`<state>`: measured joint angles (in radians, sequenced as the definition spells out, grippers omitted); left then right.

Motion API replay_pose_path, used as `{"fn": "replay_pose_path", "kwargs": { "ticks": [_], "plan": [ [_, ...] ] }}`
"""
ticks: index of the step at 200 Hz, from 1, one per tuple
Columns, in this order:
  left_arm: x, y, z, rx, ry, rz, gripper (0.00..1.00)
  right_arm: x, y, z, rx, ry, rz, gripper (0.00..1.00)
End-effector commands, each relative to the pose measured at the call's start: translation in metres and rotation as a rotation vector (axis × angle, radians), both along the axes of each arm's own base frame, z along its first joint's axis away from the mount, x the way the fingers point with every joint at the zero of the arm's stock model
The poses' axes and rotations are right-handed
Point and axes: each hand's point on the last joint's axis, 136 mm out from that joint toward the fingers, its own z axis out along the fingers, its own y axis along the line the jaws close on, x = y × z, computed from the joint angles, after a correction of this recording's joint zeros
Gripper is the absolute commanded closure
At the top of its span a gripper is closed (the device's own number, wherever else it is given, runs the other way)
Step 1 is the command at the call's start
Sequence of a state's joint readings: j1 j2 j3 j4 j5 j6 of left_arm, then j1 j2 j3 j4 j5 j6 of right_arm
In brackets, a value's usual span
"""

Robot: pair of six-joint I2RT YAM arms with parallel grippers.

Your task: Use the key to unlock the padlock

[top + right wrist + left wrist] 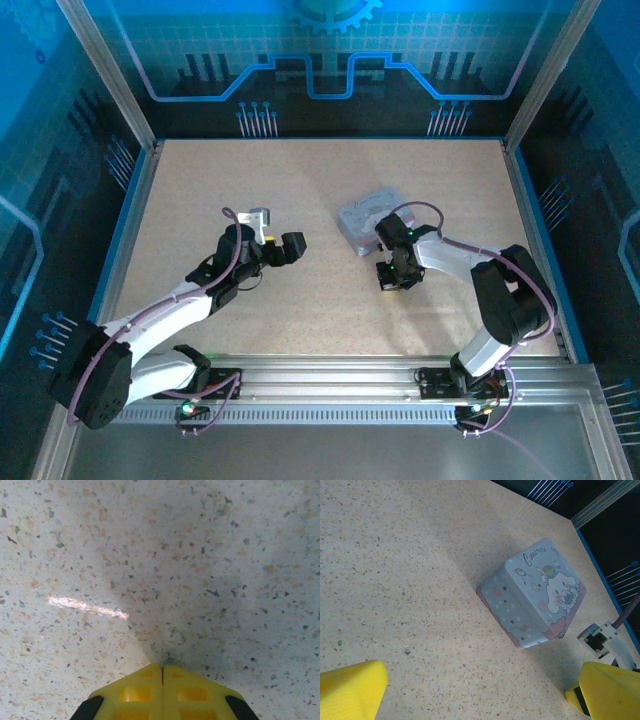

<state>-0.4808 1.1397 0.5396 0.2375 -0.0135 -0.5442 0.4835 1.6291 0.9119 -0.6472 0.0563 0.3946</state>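
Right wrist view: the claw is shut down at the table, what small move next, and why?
Probably lift the right claw slightly without opening. Its pads meet with no gap, tips at the table, and a tiny grey speck at them is too small to identify; lifting would show whether it's held.

Left arm is stretching forward toward centre; left gripper is holding its yellow fingers spread wide apart. Right arm is bending inward at the elbow; right gripper is pointing downward, fingers pressing together, tips meeting.
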Motion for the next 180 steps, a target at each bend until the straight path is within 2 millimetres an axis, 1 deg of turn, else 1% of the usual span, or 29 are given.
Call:
{"fn": "replay_pose_path", "kwargs": {
  "ticks": [1, 33, 55, 84, 111, 125, 149, 180],
  "plan": [
    [-0.004, -0.001, 0.006, -0.001, -0.022, -0.012, 0.01, 0.001, 0.004, 0.016, 0.023, -0.035, -0.013, 0.99],
    [-0.004, -0.005, 0.014, -0.053, -0.018, -0.011, 0.01, 0.01, 0.018, 0.041, 0.115, -0.119, -0.003, 1.0],
    [-0.004, -0.01, 0.021, -0.104, 0.009, -0.008, 0.01, 0.017, 0.027, 0.06, 0.16, -0.184, 0.048, 1.0],
    [-0.004, -0.015, 0.028, -0.153, 0.057, -0.011, 0.01, 0.023, 0.04, 0.091, 0.198, -0.303, 0.176, 1.0],
    [-0.007, -0.024, 0.038, -0.205, 0.085, -0.042, 0.01, 0.026, 0.054, 0.125, 0.217, -0.448, 0.337, 1.0],
    [-0.008, -0.029, 0.044, -0.227, 0.092, -0.067, 0.02, 0.024, 0.063, 0.141, 0.224, -0.514, 0.434, 1.0],
    [-0.01, -0.037, 0.056, -0.231, 0.095, -0.12, 0.05, 0.017, 0.079, 0.166, 0.217, -0.643, 0.618, 1.0],
    [-0.014, -0.044, 0.07, -0.209, 0.102, -0.177, 0.08, -0.001, 0.097, 0.193, 0.211, -0.815, 0.866, 1.0]
  ]
}}
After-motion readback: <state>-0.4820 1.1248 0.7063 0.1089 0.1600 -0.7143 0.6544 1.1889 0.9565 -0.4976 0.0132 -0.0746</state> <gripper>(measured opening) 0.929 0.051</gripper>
